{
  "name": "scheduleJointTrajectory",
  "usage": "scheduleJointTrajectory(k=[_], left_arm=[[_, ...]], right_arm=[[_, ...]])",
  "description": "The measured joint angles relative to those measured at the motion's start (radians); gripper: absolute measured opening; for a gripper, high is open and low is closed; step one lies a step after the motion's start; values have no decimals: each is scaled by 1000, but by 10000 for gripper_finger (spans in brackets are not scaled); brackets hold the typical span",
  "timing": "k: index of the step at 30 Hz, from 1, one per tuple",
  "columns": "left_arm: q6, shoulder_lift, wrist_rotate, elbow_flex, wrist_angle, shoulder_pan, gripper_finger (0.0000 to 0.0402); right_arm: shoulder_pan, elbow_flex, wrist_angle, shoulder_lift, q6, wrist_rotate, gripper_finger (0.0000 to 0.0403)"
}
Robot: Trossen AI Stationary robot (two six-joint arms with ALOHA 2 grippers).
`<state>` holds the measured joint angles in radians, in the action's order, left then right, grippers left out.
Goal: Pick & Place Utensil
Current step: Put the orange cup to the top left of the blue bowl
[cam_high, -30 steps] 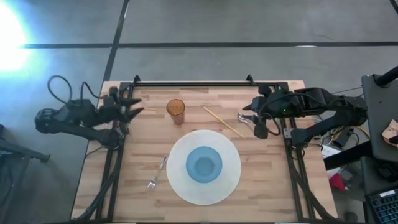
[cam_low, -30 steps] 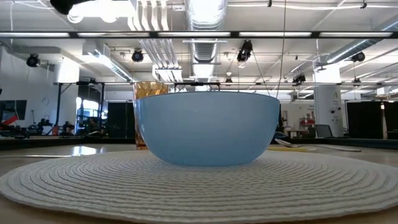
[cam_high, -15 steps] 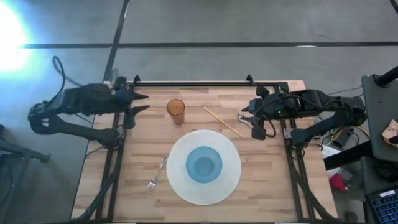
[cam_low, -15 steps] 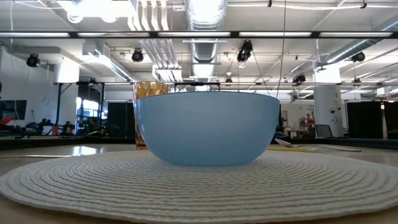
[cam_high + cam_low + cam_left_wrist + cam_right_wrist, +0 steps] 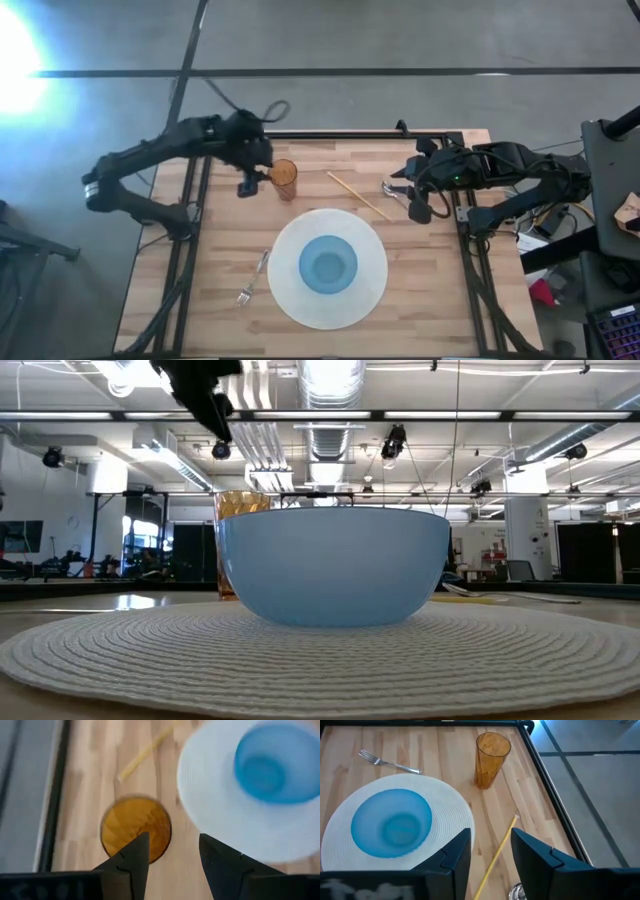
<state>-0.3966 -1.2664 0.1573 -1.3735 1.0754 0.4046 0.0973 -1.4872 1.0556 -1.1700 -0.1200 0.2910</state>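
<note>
A silver fork (image 5: 252, 278) lies on the wooden table left of the white round placemat (image 5: 375, 290). A silver spoon (image 5: 392, 189) and a wooden chopstick (image 5: 358, 195) lie at the back right. A blue bowl (image 5: 328, 265) stands on the placemat. My left gripper (image 5: 247, 184) is open and empty, high over the table just left of the amber cup (image 5: 283, 178), pointing down; its wrist view shows the cup (image 5: 135, 827) below its fingers (image 5: 172, 855). My right gripper (image 5: 415, 206) is open and empty beside the spoon, with the chopstick (image 5: 495, 857) in front of it.
The amber cup (image 5: 491, 759) stands upright at the back, left of the chopstick. Black rails (image 5: 190, 250) run along the table's left, right and far edges. The low view shows the bowl (image 5: 333, 565) close up and my left arm (image 5: 200, 390) high above.
My left gripper has swung from the table's left edge toward the right, lowered, and tipped from level to pointing down beside the amber cup. It stays open. Nothing on the table has moved.
</note>
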Motion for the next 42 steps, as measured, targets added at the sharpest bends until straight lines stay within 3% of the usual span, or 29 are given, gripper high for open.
scheduleJointTrajectory(k=[16,42], left_arm=[[-83,-191,1,-63,51,1,165],[-56,-269,2,-61,108,-3,165]], right_arm=[[0,26,11,2,5,26,127],[0,34,10,2,-1,26,134]])
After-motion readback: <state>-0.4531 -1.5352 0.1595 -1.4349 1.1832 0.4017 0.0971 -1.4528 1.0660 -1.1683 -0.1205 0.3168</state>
